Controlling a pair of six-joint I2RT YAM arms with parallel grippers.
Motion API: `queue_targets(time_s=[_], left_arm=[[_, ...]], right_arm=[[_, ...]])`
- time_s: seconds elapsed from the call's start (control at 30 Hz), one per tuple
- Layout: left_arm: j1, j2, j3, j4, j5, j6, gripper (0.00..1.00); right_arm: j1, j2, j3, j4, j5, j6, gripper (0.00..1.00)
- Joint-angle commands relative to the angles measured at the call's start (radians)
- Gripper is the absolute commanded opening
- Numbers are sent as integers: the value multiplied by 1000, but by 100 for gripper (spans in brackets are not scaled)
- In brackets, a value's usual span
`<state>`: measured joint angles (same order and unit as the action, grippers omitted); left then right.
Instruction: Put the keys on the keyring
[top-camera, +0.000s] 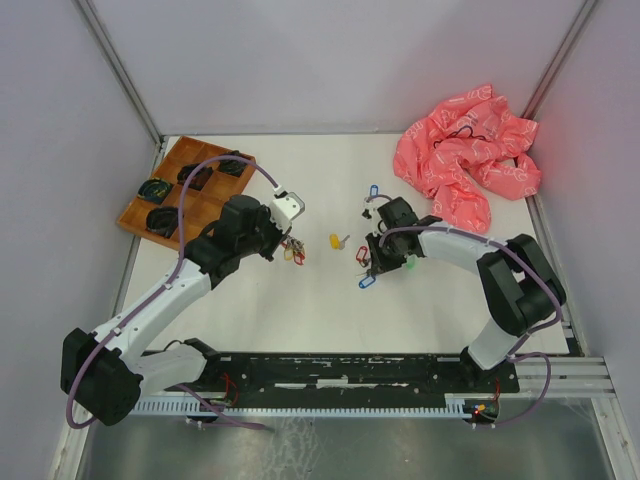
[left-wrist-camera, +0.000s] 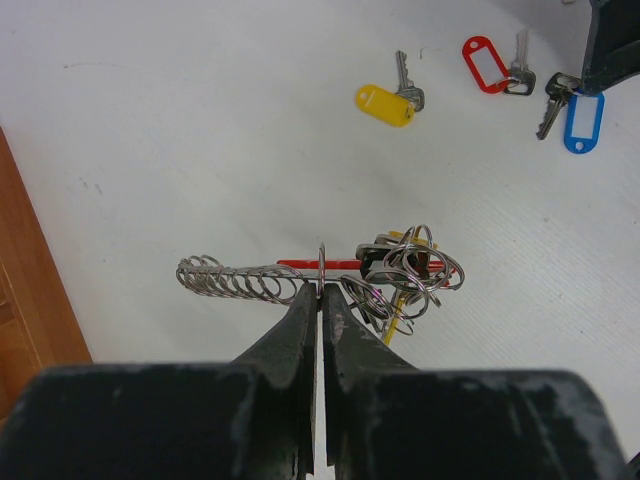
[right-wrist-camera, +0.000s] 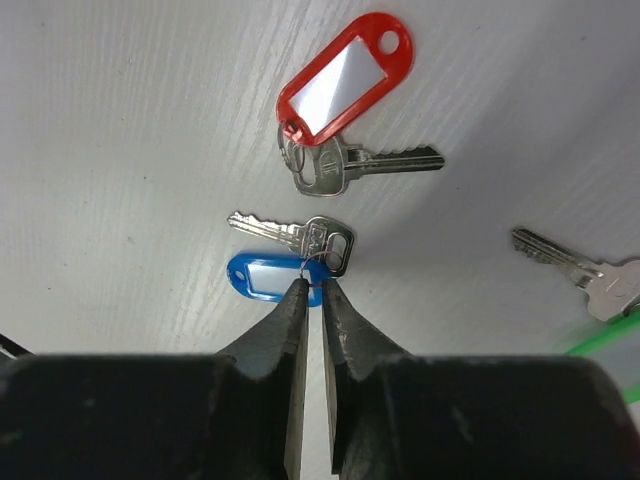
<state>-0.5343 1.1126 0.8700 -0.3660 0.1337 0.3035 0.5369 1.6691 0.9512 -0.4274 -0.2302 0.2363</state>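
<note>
My left gripper (top-camera: 285, 240) is shut on a ring of the keyring (left-wrist-camera: 400, 275), a silvery ring-and-chain cluster with a red and black piece and a coiled end (left-wrist-camera: 235, 280). My right gripper (right-wrist-camera: 312, 287) is pinched on the thin ring of a blue-tagged key (right-wrist-camera: 265, 277), at or just above the table. A red-tagged key (right-wrist-camera: 345, 80) lies just beyond it. A green-tagged key (right-wrist-camera: 590, 275) lies to the right. A yellow-tagged key (top-camera: 337, 240) lies between the grippers, also in the left wrist view (left-wrist-camera: 385, 103). A second blue-tagged key (top-camera: 373, 190) lies farther back.
A wooden tray (top-camera: 185, 190) with dark coiled items stands at the back left, close behind the left arm. A crumpled pink plastic bag (top-camera: 465, 160) lies at the back right. Grey walls enclose the table on three sides.
</note>
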Motion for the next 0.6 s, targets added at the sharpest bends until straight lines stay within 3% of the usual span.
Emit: queue_targets(time_s=[0.0,0.23,0.43,0.57], left_arm=[[5,-9,39,44,22,-18,3],[5,-10,38,44,20,-19,3],[4,-8,38,45,20,-20,3],[5,-6,40,44,20,-21,3]], right_arm=[[-44,-9,-2,56,-73,72,17],[-54,-18,-7,31,-16,88,14],[-13,-72,2,-6,55,41,36],[29,-58,8,10,108,81,42]])
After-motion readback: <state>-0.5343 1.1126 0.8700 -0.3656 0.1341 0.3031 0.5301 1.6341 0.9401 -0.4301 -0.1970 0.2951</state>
